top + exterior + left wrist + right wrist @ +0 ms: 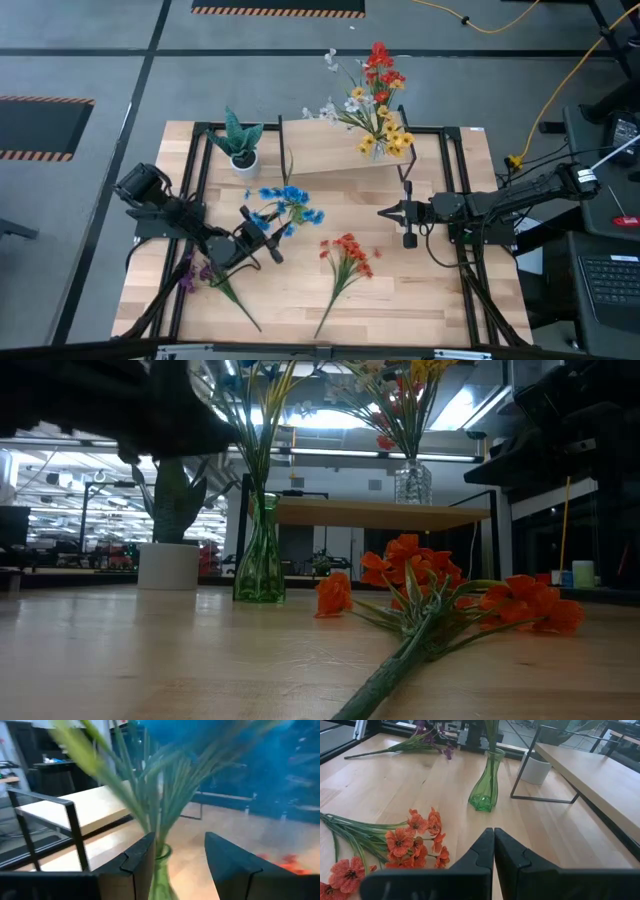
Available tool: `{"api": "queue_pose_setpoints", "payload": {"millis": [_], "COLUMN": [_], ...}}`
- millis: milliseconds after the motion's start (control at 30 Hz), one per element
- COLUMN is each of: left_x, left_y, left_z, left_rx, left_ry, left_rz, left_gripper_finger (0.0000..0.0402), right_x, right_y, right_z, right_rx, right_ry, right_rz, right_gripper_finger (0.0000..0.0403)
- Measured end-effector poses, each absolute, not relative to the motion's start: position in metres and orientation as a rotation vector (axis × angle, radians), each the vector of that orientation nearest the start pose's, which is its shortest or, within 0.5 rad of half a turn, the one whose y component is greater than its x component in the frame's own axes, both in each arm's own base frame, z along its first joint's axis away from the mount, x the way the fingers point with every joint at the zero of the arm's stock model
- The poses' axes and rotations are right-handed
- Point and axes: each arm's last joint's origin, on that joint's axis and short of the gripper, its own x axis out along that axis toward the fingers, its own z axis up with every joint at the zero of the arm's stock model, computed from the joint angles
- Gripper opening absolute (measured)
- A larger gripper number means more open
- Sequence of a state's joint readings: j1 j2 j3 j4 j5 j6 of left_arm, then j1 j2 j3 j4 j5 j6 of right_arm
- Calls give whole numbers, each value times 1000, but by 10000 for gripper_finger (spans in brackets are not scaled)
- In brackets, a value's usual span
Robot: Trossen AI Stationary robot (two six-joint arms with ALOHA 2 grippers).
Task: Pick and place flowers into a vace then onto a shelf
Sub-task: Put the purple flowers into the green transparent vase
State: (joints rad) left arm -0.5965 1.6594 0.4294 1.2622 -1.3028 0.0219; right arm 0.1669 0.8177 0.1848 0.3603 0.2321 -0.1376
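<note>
Blue flowers (pixel 290 205) stand in a green glass vase (pixel 487 782) on the tabletop, in front of the shelf (pixel 330 160). My left gripper (pixel 180 850) is open and level at the vase's neck (pixel 162 867), which shows between its fingers, close to one of them. Orange flowers (pixel 348 258) and purple flowers (pixel 200 272) lie flat on the table. A clear vase with mixed flowers (pixel 380 100) stands on the shelf. My right gripper (pixel 493 845) waits shut above the table's right half, pointing at the green vase. My left gripper comes at the green vase level, with the neck (pixel 162 867) between its open fingers. One finger (pixel 140 865) stands right beside the neck; I cannot tell whether it touches. The vase stands upright on its own base on the table.
A spiky green plant in a white pot (pixel 240 145) stands at the shelf's left end. The shelf's black legs (pixel 522 767) stand close behind the green vase. A black frame (pixel 455 200) runs around the table. Bare wood lies at the near right.
</note>
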Motion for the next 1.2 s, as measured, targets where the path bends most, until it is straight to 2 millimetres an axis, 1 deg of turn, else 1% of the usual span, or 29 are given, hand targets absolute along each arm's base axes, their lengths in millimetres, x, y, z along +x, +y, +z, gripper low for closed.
{"api": "queue_pose_setpoints", "payload": {"millis": [133, 233, 367, 433, 567, 667, 733, 800, 833, 933, 967, 1033, 1200], "left_x": [220, 218, 217, 217, 219, 224, 228, 231, 233, 237, 240, 245, 257], "left_y": [-135, -148, -173, -187, -210, -220, -225, -229, -231, -239, -240, -239, -224], "left_z": [167, 177, 201, 216, 245, 254, 258, 253, 249, 240, 237, 228, 203], "left_rx": [-36, -24, 33, 64, 16, 47, 32, 24, 18, -71, -125, -224, -420], "left_ry": [-31, -30, 7, 24, 6, 17, 12, 5, -6, -43, -41, 3, 174], "left_rz": [660, 686, 770, 754, 711, 702, 702, 687, 649, 413, 333, 230, 210], "left_gripper_finger": [164, 164, 164, 164, 164, 164, 164, 164, 164, 164, 164, 162, 138], "right_x": [164, 164, 164, 164, 163, 163, 163, 163, 163, 163, 163, 163, 164], "right_y": [21, 21, 21, 21, 21, 21, 21, 21, 21, 21, 21, 21, 21], "right_z": [174, 174, 173, 173, 173, 173, 173, 173, 173, 173, 173, 173, 175], "right_rx": [-192, -192, -193, -193, -194, -194, -194, -195, -196, -204, -215, -223, -239], "right_ry": [272, 273, 275, 276, 279, 279, 279, 279, 279, 279, 280, 279, 258], "right_rz": [-46, -46, -46, -46, -46, -46, -46, -45, -45, -44, -43, -42, -44], "right_gripper_finger": [16, 16, 16, 16, 16, 16, 16, 16, 16, 16, 16, 16, 16]}}
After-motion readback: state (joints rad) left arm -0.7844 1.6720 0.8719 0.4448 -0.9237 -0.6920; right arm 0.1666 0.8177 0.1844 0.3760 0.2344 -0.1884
